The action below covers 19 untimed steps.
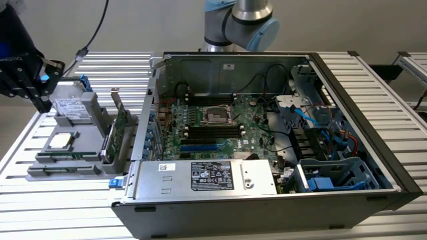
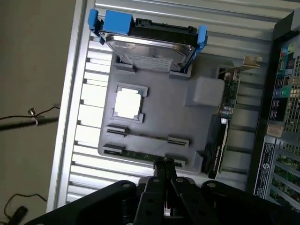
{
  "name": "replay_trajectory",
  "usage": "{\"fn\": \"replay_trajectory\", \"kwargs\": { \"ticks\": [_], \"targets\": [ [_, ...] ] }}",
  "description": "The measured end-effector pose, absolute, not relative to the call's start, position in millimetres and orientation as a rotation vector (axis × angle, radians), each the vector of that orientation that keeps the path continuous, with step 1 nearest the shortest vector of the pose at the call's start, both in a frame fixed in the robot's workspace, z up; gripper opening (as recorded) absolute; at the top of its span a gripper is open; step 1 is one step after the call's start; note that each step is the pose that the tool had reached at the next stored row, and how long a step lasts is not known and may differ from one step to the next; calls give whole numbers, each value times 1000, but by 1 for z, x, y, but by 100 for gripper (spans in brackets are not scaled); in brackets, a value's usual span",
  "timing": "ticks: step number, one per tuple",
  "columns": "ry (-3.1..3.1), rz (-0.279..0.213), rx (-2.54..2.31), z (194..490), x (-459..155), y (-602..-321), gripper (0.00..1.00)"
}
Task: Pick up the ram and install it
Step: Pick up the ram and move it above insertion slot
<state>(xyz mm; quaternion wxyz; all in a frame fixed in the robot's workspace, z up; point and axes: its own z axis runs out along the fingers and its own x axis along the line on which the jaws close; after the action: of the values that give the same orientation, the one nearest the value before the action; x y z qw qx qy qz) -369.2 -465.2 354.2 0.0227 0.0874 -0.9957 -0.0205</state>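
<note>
The ram is a thin green stick lying in a slot holder on the grey parts tray. In the exterior view the ram lies near the tray's front. My gripper is shut with nothing between its fingers and hangs well above the tray. From outside, the gripper is at the exterior view's far left, beside the hard drive. The open computer case holds the motherboard with its long black slots.
The tray also carries a pale square processor, a hard drive in blue rails and an upright green expansion card. The power supply and cables fill the case's front and right. A cable hangs over the slatted table.
</note>
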Motion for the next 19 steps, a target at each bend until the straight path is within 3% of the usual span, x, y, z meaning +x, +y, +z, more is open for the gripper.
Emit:
{"fn": "replay_trajectory", "kwargs": {
  "ticks": [19],
  "targets": [
    [-2986,-50,794,354,-369,-465,10]
  ]
}}
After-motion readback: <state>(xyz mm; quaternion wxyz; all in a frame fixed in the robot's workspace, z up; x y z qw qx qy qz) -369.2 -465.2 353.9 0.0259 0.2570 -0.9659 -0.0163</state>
